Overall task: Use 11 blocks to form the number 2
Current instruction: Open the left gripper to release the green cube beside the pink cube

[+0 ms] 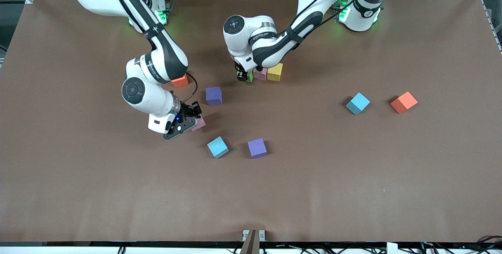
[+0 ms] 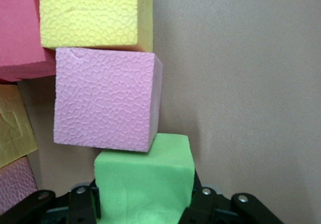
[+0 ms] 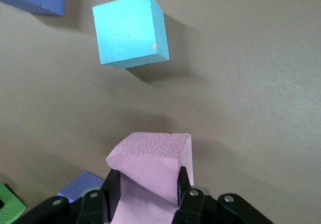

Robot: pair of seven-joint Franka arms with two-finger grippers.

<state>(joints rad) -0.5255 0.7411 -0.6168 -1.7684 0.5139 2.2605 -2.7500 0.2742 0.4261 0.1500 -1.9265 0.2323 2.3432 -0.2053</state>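
a brown table (image 1: 353, 175) carries scattered blocks. the left tool (image 1: 244, 74) is clamped on a green block (image 2: 145, 184), set beside a pink block (image 1: 260, 73) and a yellow block (image 1: 275, 72) in a row. the right tool (image 1: 191, 117) grips another pink block (image 3: 150, 176), tilted, over the table near a light blue block (image 1: 217, 147) and a purple block (image 1: 213, 95).

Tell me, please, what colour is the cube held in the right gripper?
Pink: the small matte pink cube in the right gripper, clearest in the right wrist view.
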